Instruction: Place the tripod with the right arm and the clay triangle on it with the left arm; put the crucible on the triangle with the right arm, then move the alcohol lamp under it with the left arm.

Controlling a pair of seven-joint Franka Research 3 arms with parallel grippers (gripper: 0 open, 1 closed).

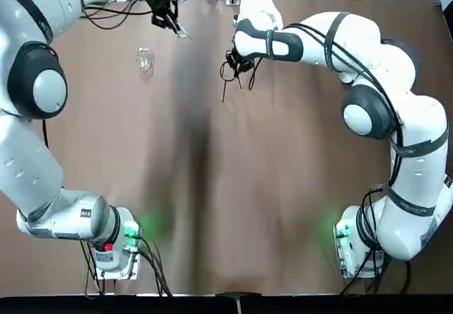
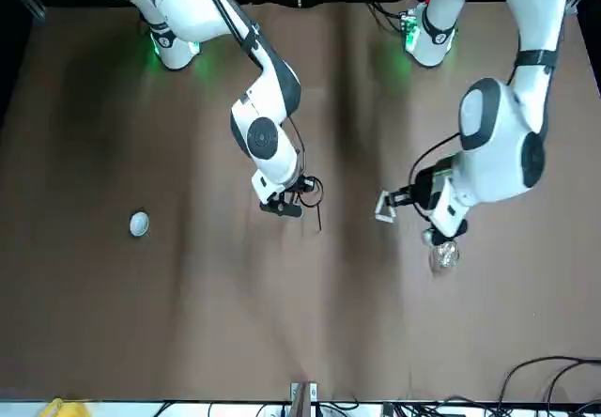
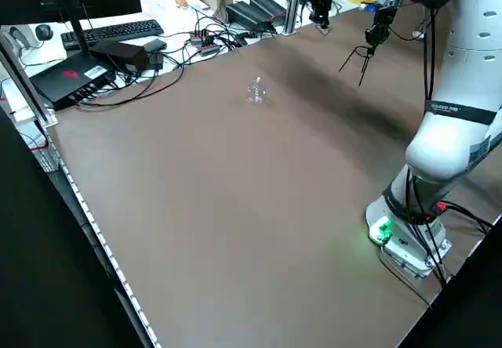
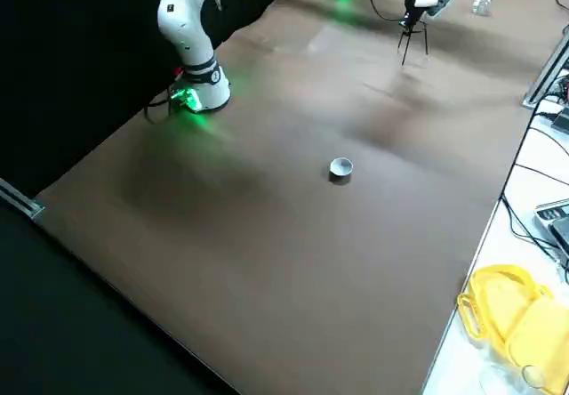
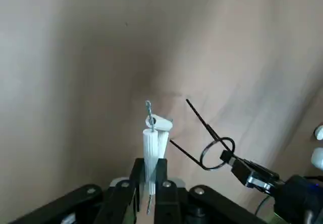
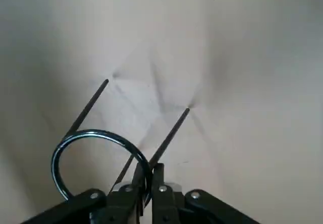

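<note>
Left jaws point(image 5: 147, 168) grip the white clay triangle point(image 5: 157, 138); right jaws point(image 6: 147, 176) clench the black wire tripod point(image 6: 96, 133), 3 legs spread above open worktop point(image 1: 233, 208).

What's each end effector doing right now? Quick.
Left end effector: closed, holding the clay triangle.
Right end effector: closed on the ring of the tripod.

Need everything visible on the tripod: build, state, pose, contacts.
The tripod is black wire, metal by its gloss: one round ring with three thin, straight legs splaying outward. No bend or break shows. The right claw, over the table's far half, is shut on the ring's rim. Ring up, legs down, it looks roughly upright. Nothing sits on the ring. Whether the feet touch the table, I can't tell.
</note>
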